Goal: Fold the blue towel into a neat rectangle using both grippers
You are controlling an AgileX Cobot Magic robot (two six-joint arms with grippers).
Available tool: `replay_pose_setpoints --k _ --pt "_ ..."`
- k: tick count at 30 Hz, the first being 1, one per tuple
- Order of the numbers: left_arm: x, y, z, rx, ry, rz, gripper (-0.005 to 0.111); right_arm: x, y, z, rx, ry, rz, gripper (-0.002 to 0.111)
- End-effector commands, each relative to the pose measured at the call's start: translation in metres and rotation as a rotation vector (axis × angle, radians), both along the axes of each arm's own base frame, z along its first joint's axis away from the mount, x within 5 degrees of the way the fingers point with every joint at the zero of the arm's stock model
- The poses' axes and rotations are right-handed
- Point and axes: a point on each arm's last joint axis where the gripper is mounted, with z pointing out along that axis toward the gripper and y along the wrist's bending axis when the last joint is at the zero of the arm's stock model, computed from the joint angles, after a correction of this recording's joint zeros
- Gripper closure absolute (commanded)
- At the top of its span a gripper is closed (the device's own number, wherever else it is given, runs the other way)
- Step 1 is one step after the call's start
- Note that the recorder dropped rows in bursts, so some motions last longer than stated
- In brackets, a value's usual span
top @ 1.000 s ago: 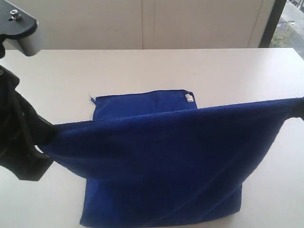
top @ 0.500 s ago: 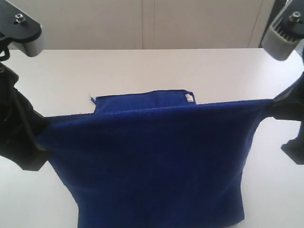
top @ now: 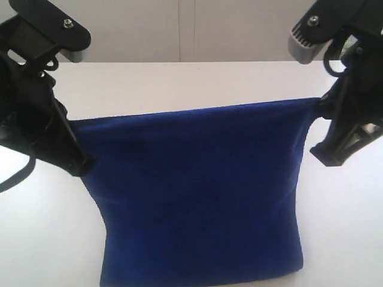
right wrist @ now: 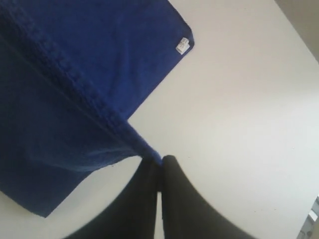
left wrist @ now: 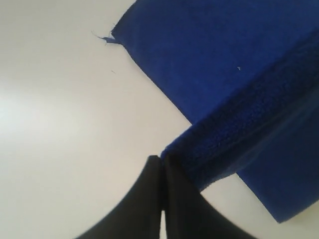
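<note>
While the deep royal-blue microfibre towel (top: 197, 191) hangs stretched over the white table (top: 179, 84), the black left gripper (top: 79, 160) and black right gripper (top: 323, 110) pinch its upper corners. From the left wrist, closed fingers (left wrist: 144, 199) clamp one corner above the flat layer. From the right wrist, closed fingers (right wrist: 174, 199) clamp the other corner, and a small white tag (right wrist: 182, 46) shows on the flat layer.

Towel (top: 197, 197) strung left-right over the worktop (top: 179, 84), top edge lifted clear. Left end effector (top: 81, 164) at its top-left corner, right end effector (top: 320, 107) at top-right, a corner nipped between each set of jaws. Sheet drops from that edge toward the near side of the worktop. Wrist views: a flat layer of the same towel lies on the worktop under the raised edge. Tag (right wrist: 182, 46) sits on a corner of that flat layer, right arm's side.
</note>
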Motion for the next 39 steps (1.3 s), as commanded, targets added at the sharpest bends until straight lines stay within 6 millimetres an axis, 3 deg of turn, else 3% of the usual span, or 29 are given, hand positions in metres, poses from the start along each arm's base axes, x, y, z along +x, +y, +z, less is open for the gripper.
replay_pose_setpoints --k 1,13,25,30,39 --pt "0.020 0.009 -0.007 0.052 -0.005 0.083 0.107 0.015 -0.004 -0.002 -0.093 -0.054 -0.058 0.108" --pt "0.062 0.007 -0.025 -0.007 -0.028 0.123 0.107 0.051 0.005 -0.023 -0.157 -0.081 -0.079 0.108" --pt "0.085 0.020 -0.035 -0.024 -0.036 0.189 0.107 0.086 -0.005 -0.044 -0.121 -0.082 -0.135 0.108" --pt "0.096 0.014 -0.043 -0.016 -0.034 0.163 0.107 0.092 -0.012 -0.042 -0.112 -0.093 -0.163 0.108" --pt "0.123 0.007 -0.034 -0.022 -0.056 0.194 0.107 0.110 -0.017 -0.051 -0.068 -0.115 -0.182 0.108"
